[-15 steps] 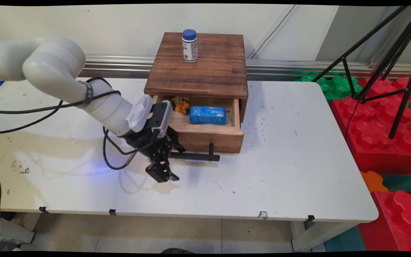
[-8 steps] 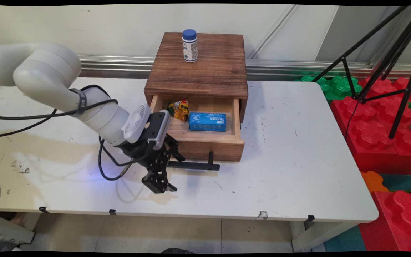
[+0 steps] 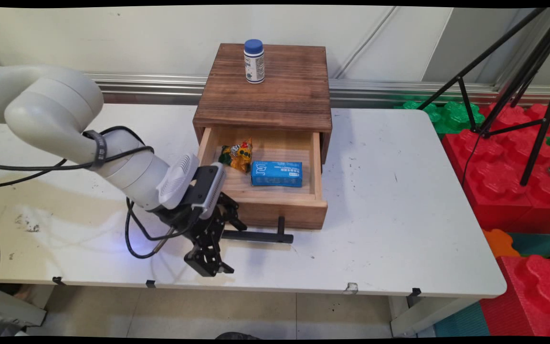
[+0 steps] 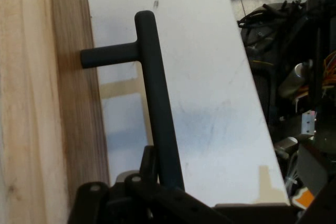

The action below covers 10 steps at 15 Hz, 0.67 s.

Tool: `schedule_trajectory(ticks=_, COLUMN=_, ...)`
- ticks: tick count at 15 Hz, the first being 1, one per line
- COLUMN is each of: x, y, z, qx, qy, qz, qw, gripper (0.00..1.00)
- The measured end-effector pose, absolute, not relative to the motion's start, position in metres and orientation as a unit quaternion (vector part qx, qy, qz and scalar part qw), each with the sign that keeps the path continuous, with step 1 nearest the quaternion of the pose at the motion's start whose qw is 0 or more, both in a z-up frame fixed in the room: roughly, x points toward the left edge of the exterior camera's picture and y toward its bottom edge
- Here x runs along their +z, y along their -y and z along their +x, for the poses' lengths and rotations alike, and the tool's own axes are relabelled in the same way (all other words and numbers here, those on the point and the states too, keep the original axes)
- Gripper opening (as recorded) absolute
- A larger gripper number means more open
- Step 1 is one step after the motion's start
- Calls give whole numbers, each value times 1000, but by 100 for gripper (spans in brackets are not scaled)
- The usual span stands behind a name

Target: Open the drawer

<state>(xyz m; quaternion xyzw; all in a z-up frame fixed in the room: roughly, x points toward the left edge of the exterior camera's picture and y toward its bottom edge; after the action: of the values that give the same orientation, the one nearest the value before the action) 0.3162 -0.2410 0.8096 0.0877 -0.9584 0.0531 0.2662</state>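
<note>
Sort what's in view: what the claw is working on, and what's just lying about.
In hand:
claw, at the black handle of the open drawer; wooden cabinet.

Lying about:
blue box and yellow snack packet inside the drawer; blue-capped bottle on the cabinet; tripod and foam blocks beside the table.

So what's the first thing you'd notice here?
The wooden box in the middle of the table, with its drawer pulled out. The gripper is at the drawer's black handle, which runs between its fingers in the hand view. Inside the drawer lie a blue carton and a snack bag, and a bottle stands on top of the box.
</note>
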Motion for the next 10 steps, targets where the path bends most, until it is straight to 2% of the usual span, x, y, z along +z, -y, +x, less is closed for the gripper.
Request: schedule_trajectory(ticks=10, x=809, y=219, z=307, qx=53, qy=960, qz=70, qw=266, gripper=100)
